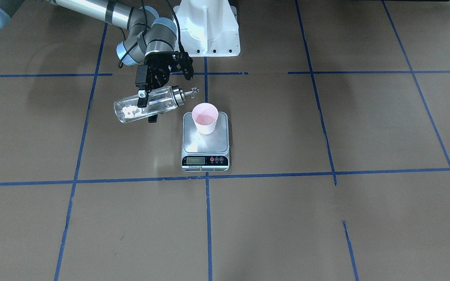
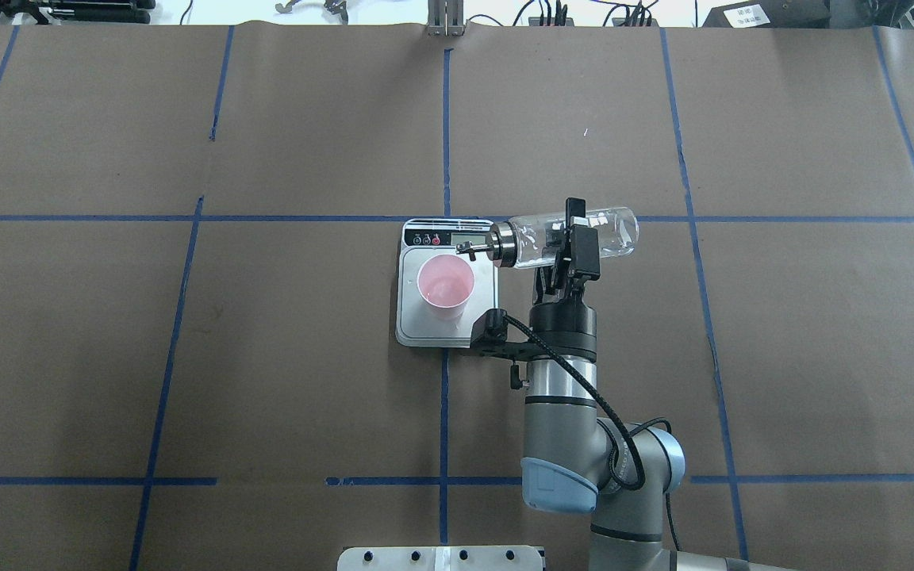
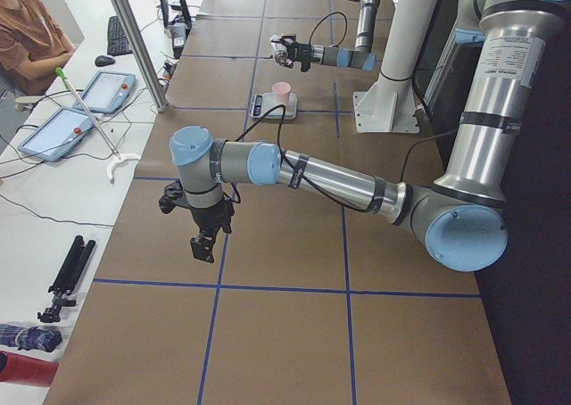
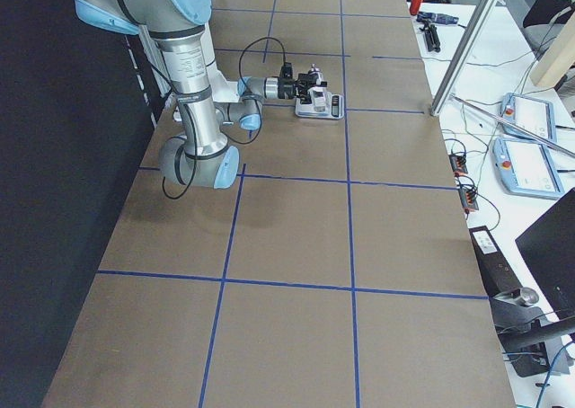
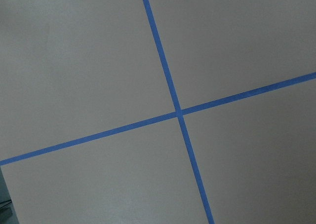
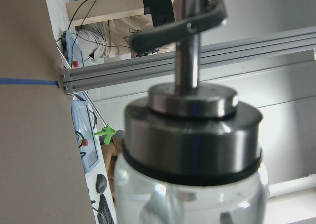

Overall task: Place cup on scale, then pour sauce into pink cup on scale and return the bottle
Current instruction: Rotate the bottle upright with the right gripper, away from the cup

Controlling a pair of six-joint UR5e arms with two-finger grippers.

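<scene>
Now we find the right gripper (image 2: 572, 231) closed across the middle of the small clear glass cylindrical bottle (image 2: 616, 230) with its silver pour-spout cap, holding it on its side above the brown paper-covered table (image 2: 266, 357). Its spout (image 2: 473, 249) points at the small pale pink paper cup (image 2: 445, 284), the tip close to the cup's rim. That cup stands upright on the silver platform of the flat rectangular digital kitchen scale (image 2: 416, 323), back from the black display strip. From overhead, the bottle's neck overlaps one corner of the scale, and the wrist's black camera bracket (image 2: 493, 329) covers the corner nearest the robot. The right wrist view is filled by the cap, which blocks both cup and scale. The clear sauce (image 1: 129, 112) is hard to pick out through the glass; bright glints near the bottle's base may be it.

The left gripper (image 3: 203, 240) hangs pointing down over the paper, well apart from the scale. It shows only from the side, but its jaws are open. Its wrist camera shows crossing blue tape lines (image 5: 178, 113). On the robot's side of the scale stands the white arm pedestal (image 1: 209, 27). Beside the table, a person (image 3: 31, 30) in an orange top sits near two tablet-like pendants (image 3: 107, 91).
</scene>
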